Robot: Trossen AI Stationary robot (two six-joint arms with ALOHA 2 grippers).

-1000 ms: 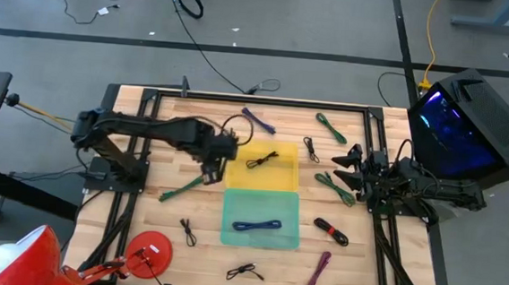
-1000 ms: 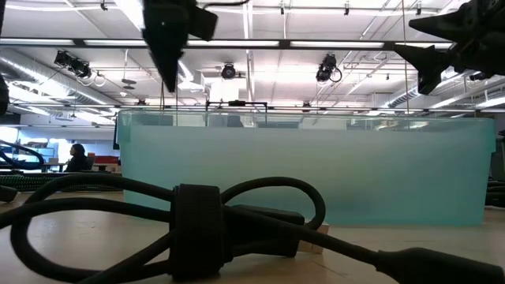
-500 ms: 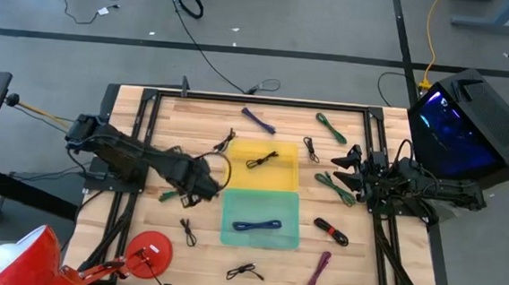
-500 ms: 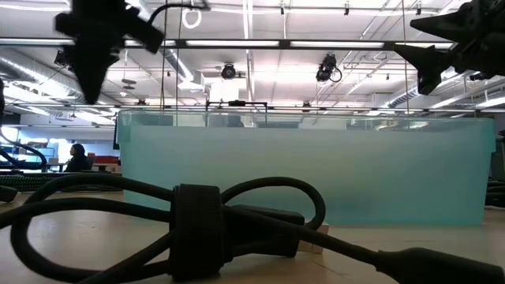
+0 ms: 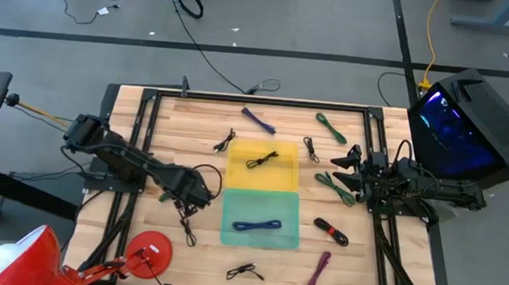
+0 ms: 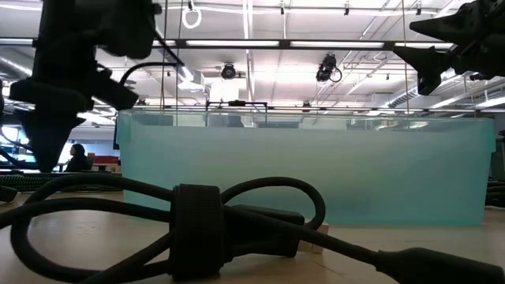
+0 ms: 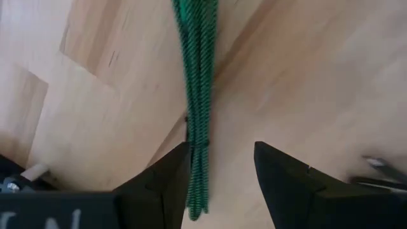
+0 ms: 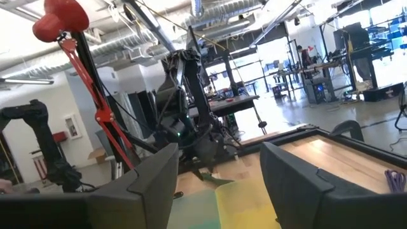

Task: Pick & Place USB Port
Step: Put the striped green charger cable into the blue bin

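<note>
My left gripper (image 5: 192,195) is low over the table, left of the green tray (image 5: 259,237). It is open, with a finger on either side of a green braided cable (image 7: 197,95) that lies flat on the wood. The cable runs close along one finger (image 7: 166,181). In the low view this gripper (image 6: 47,150) points down near the table top. My right gripper (image 5: 343,167) waits open, raised at the table's right side (image 8: 219,152). The yellow tray (image 5: 281,176) holds a black cable (image 5: 260,161), and the green tray holds a blue one (image 5: 256,224).
Loose cables lie around the trays: purple (image 5: 258,119), green (image 5: 330,127), black (image 5: 311,148) and black (image 5: 225,141) on the far side, green (image 5: 334,186) and red-black (image 5: 329,230) at the right, purple (image 5: 317,273), black (image 5: 244,271) and black (image 5: 187,231) near. A black cable (image 6: 205,229) fills the low view's foreground.
My left gripper has moved from the yellow tray's left edge toward the table's near-left and has come down over the green cable. It has stayed open. Nothing on the table has moved.
</note>
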